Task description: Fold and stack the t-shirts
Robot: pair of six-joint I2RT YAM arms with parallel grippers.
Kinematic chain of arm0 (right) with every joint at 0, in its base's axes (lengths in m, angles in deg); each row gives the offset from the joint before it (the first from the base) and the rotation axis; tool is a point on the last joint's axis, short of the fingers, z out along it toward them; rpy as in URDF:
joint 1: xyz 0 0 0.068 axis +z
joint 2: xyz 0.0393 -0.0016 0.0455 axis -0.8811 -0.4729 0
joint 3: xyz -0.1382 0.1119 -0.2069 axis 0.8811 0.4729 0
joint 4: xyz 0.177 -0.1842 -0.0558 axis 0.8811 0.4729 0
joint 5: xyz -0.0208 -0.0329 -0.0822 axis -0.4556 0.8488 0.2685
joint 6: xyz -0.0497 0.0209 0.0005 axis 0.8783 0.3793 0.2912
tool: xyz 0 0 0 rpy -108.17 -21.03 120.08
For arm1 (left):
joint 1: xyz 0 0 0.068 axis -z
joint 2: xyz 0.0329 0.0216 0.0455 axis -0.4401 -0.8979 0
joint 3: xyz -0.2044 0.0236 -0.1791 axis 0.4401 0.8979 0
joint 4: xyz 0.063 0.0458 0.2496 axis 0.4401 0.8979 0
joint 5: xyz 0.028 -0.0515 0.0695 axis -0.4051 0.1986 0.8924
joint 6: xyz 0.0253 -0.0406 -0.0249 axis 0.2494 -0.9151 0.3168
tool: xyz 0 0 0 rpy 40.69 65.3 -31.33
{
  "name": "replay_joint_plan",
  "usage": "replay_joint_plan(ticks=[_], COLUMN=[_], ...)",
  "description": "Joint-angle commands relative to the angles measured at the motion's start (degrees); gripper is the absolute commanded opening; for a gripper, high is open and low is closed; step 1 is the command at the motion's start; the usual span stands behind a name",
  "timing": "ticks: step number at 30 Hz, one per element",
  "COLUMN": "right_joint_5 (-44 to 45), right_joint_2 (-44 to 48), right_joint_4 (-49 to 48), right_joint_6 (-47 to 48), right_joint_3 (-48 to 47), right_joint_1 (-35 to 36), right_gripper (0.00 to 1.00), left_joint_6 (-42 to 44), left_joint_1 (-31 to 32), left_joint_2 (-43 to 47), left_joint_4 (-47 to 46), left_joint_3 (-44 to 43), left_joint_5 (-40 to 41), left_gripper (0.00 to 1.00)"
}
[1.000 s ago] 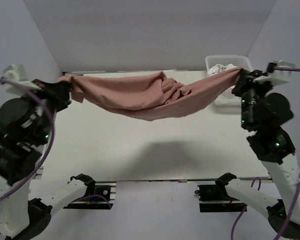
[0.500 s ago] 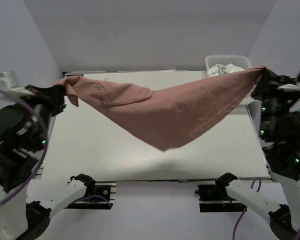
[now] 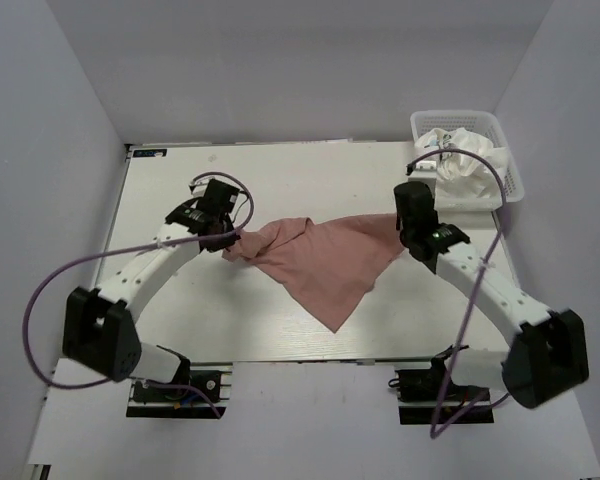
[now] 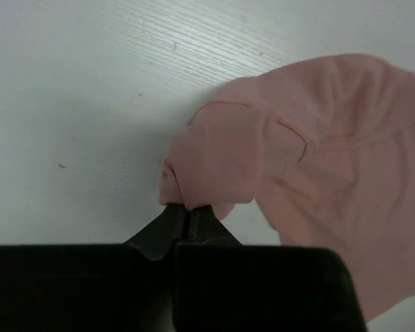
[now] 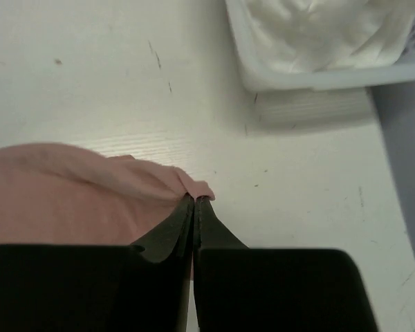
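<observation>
Pink t-shirt on table.
We pinch its ends, left gripper and right gripper clamped, to spread it.

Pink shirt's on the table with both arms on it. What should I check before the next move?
1. Left pincer shut on pink t-shirt: ok.
2. Right pincer shut on the opposite corner: ok.
3. Shirt resting on table: ok.
4. Shirt spread flat: not ok, bunched near the left pincer.
5. Shirt apart from basket: ok.
6. Which side faces up: cannot tell.
</observation>
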Motion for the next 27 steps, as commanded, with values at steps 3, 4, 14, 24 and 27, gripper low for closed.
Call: replay_joint_plan(ticks=[3,4,14,24,27], right_joint_5=[-4.6,-4.3,-20.8,-38.4,-38.3], right_joint_2=[-11.9,-15.6,-6.2,3.4,3.7], right_joint_4=[-0.6,0.8,8.7,8.9,9.1], right_joint_6=[-8.3,-9.0,-9.0,-8.0,-8.1], right_joint_3=[-2.6,-6.3,-3.2,11.4,12.7], right_joint_1=[-4.7,-5.4,-3.6,12.3,18.3], right_gripper=[0.00,0.10,0.90,0.90,0.90], left_joint_6=[-1.5,-1.5,-0.5,-0.9,-0.9], left_joint_1=[-3.5,-4.2,-4.8,-5.3,-5.9], left_joint_2=[-7.9,-8.6,2.9,-3.0,-7.2], left_joint_4=[-4.1,-4.1,0.3,-6.5,-8.4], left_joint_3=[-2.5,-2.5,3.0,11.4,10.9], left_joint_5=[-5.1,-5.2,-0.2,0.3,1.0], left_gripper=[0.62,0.99,1.00,1.00,1.00])
